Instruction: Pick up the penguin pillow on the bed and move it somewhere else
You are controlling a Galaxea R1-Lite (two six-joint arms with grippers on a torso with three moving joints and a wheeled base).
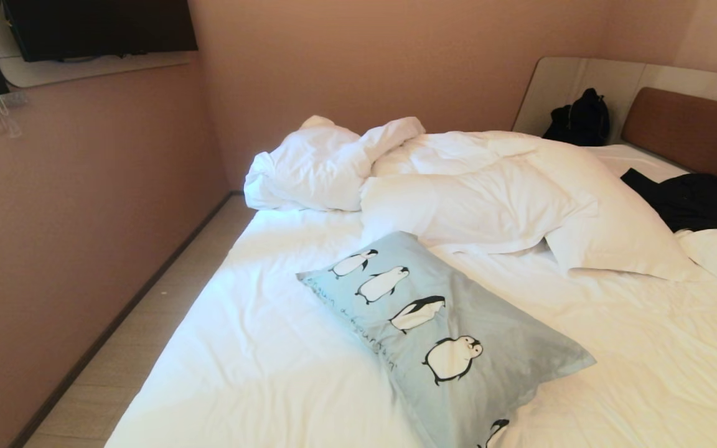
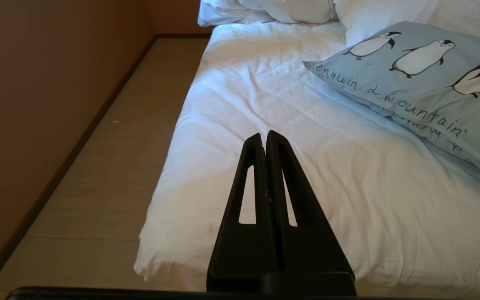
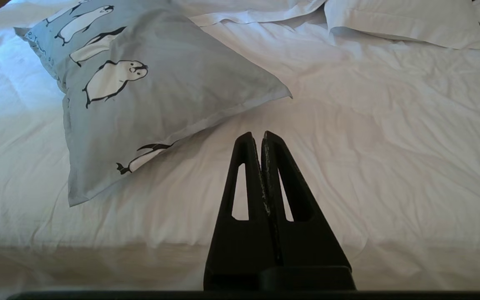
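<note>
Currently penguin pillow (image 1: 458,336) lies on bed (image 1: 259,361); left gripper (image 2: 265,135), right gripper (image 3: 256,136) both closed, empty.

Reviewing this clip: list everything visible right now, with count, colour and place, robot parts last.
penguin pillow: one, pale blue, flat on the bed's near part
bed: one, white sheet, brown headboard
duvet: one, white, rumpled behind the penguin pillow
white pillow: one, right of the duvet
dark clothing: black, near the headboard
black bag: one, by the headboard
left gripper: black, shut, over the bed's edge
right gripper: black, shut, near the pillow's corner
</note>
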